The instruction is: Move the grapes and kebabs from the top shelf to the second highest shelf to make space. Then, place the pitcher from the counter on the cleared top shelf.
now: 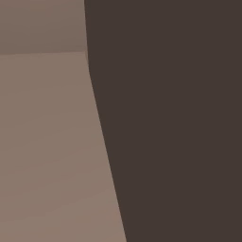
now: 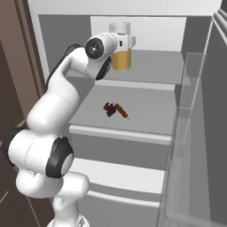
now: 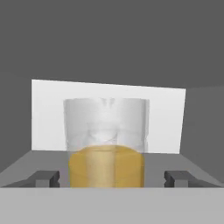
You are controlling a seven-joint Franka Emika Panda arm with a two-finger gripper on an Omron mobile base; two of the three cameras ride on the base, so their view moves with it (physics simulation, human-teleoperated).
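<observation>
Fridge top shelf [image 2: 155, 71], pitcher [image 3: 106, 144] upright, gripper [image 3: 112, 178] spread beside it

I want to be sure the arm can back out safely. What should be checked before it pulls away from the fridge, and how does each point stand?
1. Pitcher on the top shelf: ok, it stands upright there.
2. Gripper released: ok, the fingertips stand wide, clear of the glass on both sides in the hand view.
3. Grapes and kebabs on the second shelf: ok, they lie together near its middle.
4. Pitcher set well back from the shelf's front edge: cannot tell, the arm hides its base.
5. Retreat path: ok, nothing lies between hand and fridge opening.
</observation>
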